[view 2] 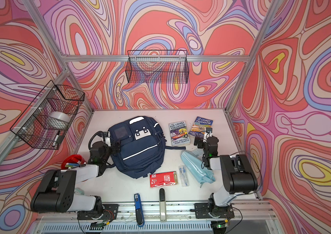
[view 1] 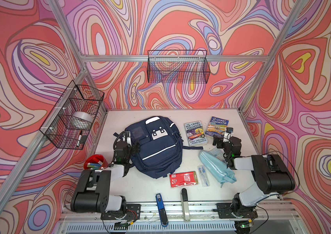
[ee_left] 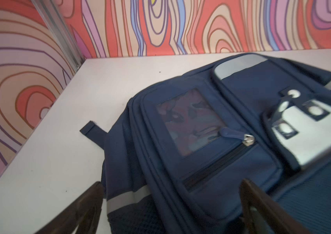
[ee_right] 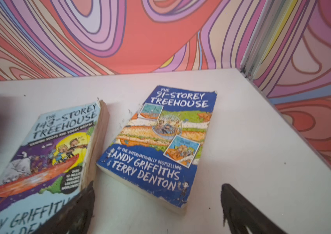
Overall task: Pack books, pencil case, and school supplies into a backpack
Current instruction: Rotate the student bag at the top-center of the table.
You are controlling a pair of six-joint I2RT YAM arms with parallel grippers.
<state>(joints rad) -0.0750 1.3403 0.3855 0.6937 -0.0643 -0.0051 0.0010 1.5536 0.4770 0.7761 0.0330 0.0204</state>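
Two tools stood with jaws wide apart, both empty. The left tool point(ee_left: 171, 184) hovered at the near flank of the backpack point(view 1: 156, 150), which lay front-up on the bench point(view 1: 140, 188) and looked zipped shut; a silver zip pull point(ee_left: 247, 139) on a small front pocket sat just ahead of it. The right tool point(ee_right: 157, 186) hung low over the near edge of the blue and orange book point(ee_right: 160, 141), with that edge between its fingers. The greyish book point(ee_right: 45, 158) lay just beside, toward the backpack, a narrow gap between the two. Behind the right tool lay the calculator point(view 1: 215, 153) and the pencil case point(view 1: 215, 168), and farther back the pen pack point(view 1: 203, 176) and red packet point(view 1: 183, 179), none packed. The step looked like an opening reach. A thin book lying flat gives little to bite, so the right tool would do best to tip one finger under the near edge, while the left tool found the main zip, not the pocket pull, and steadied the fabric.
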